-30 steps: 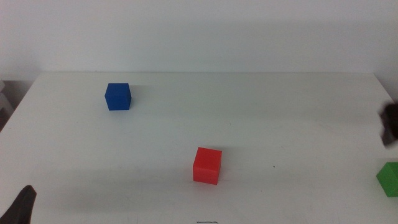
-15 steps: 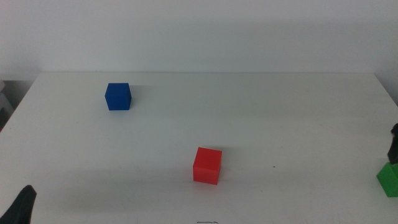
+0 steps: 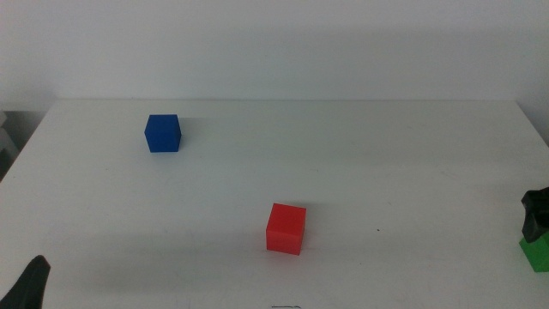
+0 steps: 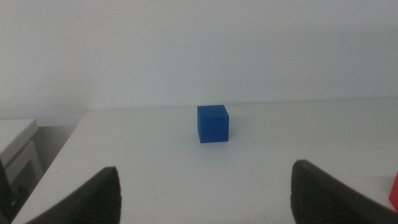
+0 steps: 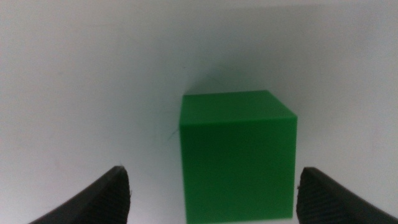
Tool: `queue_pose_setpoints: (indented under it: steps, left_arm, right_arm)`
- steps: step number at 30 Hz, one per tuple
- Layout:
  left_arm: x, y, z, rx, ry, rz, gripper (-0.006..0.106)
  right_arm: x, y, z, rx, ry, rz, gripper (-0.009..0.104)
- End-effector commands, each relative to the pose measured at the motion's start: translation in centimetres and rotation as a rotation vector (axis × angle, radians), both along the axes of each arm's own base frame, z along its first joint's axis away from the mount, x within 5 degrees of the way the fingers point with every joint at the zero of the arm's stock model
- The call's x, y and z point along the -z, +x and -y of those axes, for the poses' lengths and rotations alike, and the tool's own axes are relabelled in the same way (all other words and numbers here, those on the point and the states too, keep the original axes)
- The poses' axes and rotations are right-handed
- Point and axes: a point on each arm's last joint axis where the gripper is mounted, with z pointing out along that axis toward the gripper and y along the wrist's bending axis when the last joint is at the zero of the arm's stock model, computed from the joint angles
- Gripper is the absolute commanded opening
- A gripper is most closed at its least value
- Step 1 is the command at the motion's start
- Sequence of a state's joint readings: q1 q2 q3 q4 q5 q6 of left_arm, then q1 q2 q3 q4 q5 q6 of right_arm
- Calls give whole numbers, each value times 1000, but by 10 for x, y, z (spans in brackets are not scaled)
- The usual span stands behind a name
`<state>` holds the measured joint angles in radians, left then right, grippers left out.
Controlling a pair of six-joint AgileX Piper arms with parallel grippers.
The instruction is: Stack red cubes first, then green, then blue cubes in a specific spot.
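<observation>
The red cube [image 3: 286,228] sits on the white table near the middle front. Far back on the left stands the blue cube [image 3: 163,133], which the left wrist view shows as the blue cube [image 4: 213,123] well ahead of my open left gripper [image 4: 205,193]. That left gripper [image 3: 30,283] waits at the front left corner. At the right edge, my right gripper [image 3: 536,215] hangs just above the green cube [image 3: 537,252]. Up close, the green cube [image 5: 237,152] lies between the spread jaws of the open right gripper [image 5: 214,196], with space on both sides.
The table's right edge [image 3: 533,129] runs close to the green cube. A sliver of red [image 4: 395,190] shows at the side of the left wrist view. A grey ledge [image 4: 15,149] lies beyond the table's left edge.
My right gripper has come down at the right edge onto the green cube, now covering its top part. The cubes and the left gripper have stayed put.
</observation>
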<state>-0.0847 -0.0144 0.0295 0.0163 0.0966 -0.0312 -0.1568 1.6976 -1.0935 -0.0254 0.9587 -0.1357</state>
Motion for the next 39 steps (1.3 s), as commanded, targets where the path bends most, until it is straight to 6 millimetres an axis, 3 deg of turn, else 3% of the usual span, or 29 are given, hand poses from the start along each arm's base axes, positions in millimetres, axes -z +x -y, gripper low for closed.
queue_pose_setpoints:
  steps: [1, 7, 10, 12, 17, 19, 22, 26, 29, 32, 36, 39]
  left_arm:
    - [-9, -2, 0, 7, -26, 96, 94]
    - [-9, -2, 0, 7, -26, 96, 94]
    - [-9, -2, 0, 7, -26, 96, 94]
    - [-9, -2, 0, 7, -26, 96, 94]
    - [-9, -2, 0, 7, -26, 96, 94]
    - [-9, -2, 0, 7, -26, 96, 94]
    - [-9, -2, 0, 7, -26, 96, 94]
    - [-9, -2, 0, 7, -26, 96, 94]
    - [-9, -2, 0, 7, -26, 96, 94]
    - [-9, -2, 0, 7, -26, 96, 94]
    - [-9, -2, 0, 7, -26, 96, 94]
    - [-9, -2, 0, 7, -26, 96, 94]
  right_arm:
    - [-12, 4, 5, -13, -36, 54, 86]
    - [3, 9, 7, -2, -33, 22, 85]
    - [14, 12, 7, -1, -28, -9, 79]
    - [18, 13, 7, 15, -24, -14, 65]
    - [4, 13, 2, 147, -13, 7, -2]
    - [-16, 10, -11, 180, -19, 36, -1]
    - [-57, 8, -46, 228, -36, 102, -1]
    - [-100, 10, -121, 243, -8, 152, -1]
    - [-106, 8, -189, 165, 36, 156, -1]
    - [-98, 7, -247, 95, 52, 148, 0]
    - [-91, 8, -300, 71, 92, 143, 2]
    - [-86, 8, -330, 53, 124, 145, 3]
